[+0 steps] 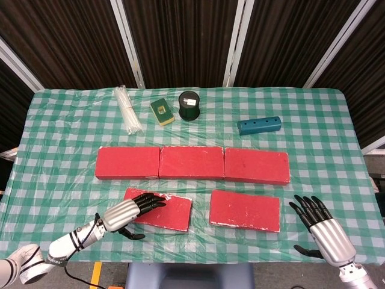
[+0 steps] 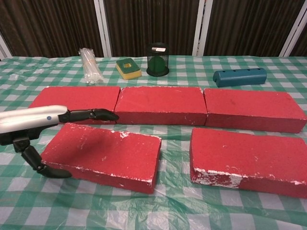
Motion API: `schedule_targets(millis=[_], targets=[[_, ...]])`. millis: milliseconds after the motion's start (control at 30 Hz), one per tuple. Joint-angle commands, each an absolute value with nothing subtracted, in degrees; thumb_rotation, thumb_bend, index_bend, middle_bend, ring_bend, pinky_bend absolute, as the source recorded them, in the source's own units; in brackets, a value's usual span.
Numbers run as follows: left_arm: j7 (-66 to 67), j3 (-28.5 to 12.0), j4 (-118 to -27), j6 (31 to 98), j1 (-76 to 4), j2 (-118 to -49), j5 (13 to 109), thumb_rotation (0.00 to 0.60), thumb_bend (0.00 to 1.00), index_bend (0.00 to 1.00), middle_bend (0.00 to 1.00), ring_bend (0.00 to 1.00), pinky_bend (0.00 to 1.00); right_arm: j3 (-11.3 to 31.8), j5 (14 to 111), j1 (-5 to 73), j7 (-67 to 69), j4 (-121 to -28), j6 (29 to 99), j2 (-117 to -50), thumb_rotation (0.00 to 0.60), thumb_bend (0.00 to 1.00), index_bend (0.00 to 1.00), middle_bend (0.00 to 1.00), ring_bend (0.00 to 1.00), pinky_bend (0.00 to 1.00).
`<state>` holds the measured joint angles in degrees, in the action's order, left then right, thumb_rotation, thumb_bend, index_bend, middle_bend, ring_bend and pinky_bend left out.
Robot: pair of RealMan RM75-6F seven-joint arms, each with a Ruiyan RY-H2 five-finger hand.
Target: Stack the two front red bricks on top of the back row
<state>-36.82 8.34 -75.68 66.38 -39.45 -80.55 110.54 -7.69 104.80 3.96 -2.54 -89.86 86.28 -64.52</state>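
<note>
The big table with the green and white checked cloth (image 1: 54,150) holds everything. Three flat red bricks in the back row (image 1: 191,163) lie end to end, touching. In front lie two more: the front left red brick (image 1: 171,211) and the front right red brick (image 1: 245,210). They sit near the row but apart from it and from each other.

The left hand (image 1: 129,212) reaches over the near left edge of the front left red brick. Its fingers (image 2: 91,114) lie stretched out over the top and its thumb hangs below the near side. It is wide open and has not squeezed the brick yet. The right hand (image 1: 319,226) waits above the cloth, right of the front right red brick, fingers spread, holding nothing.

The brick looks wide and heavy. If the hand grabs only one corner, I think it may tip, slip out and knock the back row crooked.

Behind sit a blue block with holes (image 1: 259,125), a dark green round cup (image 1: 189,105), a yellow and green sponge (image 1: 162,111) and a bundle of white sticks (image 1: 127,109).
</note>
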Motion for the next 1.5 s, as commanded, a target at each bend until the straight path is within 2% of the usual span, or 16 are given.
schedule_targets(millis=[33,1067,1133,1233,1367,1500], targets=[[-37.1,8.3,-74.0,64.8,-40.5,-81.6,109.3,0.6,0.24,0.0,0.0,0.0,0.0,-7.7,104.6,4.1,-2.4,-89.9,86.0,-64.5,0.6,0.05,0.0,0.0,0.0,0.0],[-30.5,9.6,-71.5,56.7,-45.9,-82.8,103.3,0.6,0.23,0.0,0.0,0.0,0.01,-7.0,102.4,4.5,-4.7,-90.6,83.7,-65.0,0.6,0.05,0.0,0.0,0.0,0.0],[-30.6,9.8,-71.4,56.5,-45.9,-82.8,103.0,0.6,0.23,0.0,0.0,0.0,0.04,-7.0,102.4,4.5,-4.8,-90.6,83.7,-65.0,0.6,0.05,0.0,0.0,0.0,0.0],[-30.8,10.2,-71.2,56.1,-46.0,-82.8,102.7,0.6,0.23,0.0,0.0,0.02,0.15,-7.0,102.3,4.5,-4.9,-90.7,83.6,-65.0,0.6,0.05,0.0,0.0,0.0,0.0],[-30.5,10.6,-71.0,55.8,-46.2,-82.8,102.6,0.6,0.23,0.0,0.0,0.11,0.27,-7.1,102.3,4.5,-5.0,-90.8,83.5,-64.9,0.6,0.05,0.0,0.0,0.0,0.0],[-30.2,10.6,-71.1,56.9,-46.0,-82.6,102.5,0.6,0.24,0.0,0.05,0.24,0.44,-7.2,102.4,4.5,-5.1,-90.9,83.5,-64.9,0.6,0.05,0.0,0.0,0.0,0.0]])
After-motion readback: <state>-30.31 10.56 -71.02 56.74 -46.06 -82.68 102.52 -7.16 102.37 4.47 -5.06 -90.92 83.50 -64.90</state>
